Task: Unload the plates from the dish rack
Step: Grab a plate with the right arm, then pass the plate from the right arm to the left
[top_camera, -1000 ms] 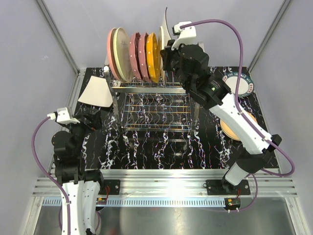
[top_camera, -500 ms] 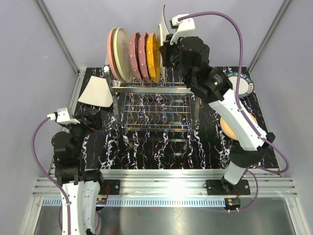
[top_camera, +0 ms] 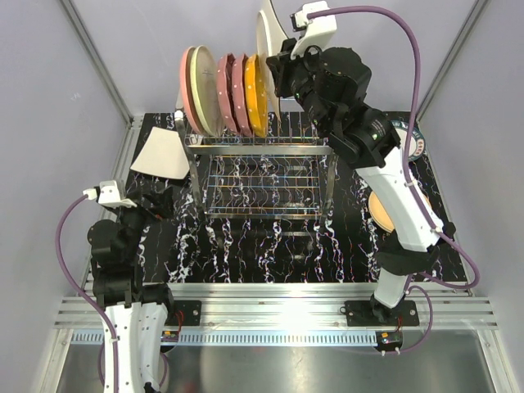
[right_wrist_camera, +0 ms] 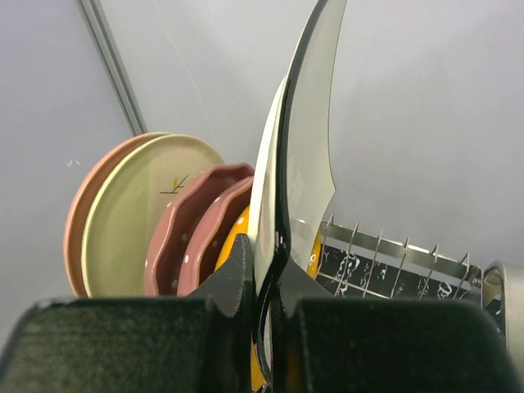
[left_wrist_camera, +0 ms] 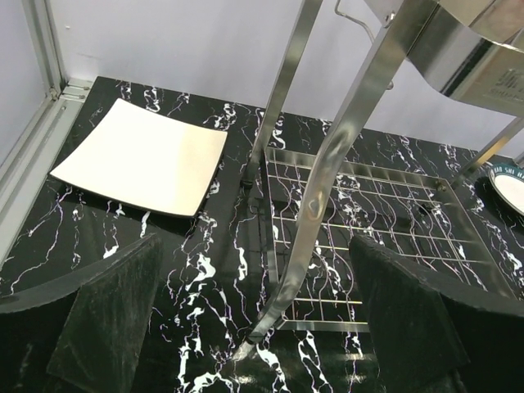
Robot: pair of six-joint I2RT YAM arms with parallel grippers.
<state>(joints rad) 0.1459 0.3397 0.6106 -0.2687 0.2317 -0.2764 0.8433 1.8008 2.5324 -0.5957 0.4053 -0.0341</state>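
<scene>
Right wrist: plate [right_wrist_camera: 313, 143] edge in R tool [right_wrist_camera: 264, 277]

The left arm [top_camera: 123, 270] stood folded over its base at the near left, with the elbow bent and the wrist kept well above the bench [top_camera: 270, 246]. The left tool [top_camera: 155, 196] pointed to the far side, and in the left wrist view the left tool [left_wrist_camera: 258, 327] had its two dark fingers [left_wrist_camera: 106, 319] wide apart with nothing between them.

The right arm [top_camera: 385, 172] reached from its base at the near right in a long line to the far side and to the left, with the wrist high. The right tool [top_camera: 277, 78] was at the far centre. In the right wrist view the right tool [right_wrist_camera: 266, 303] had its jaws pressed close on the lower rim of a plate [right_wrist_camera: 307, 147], which stood on edge.
</scene>
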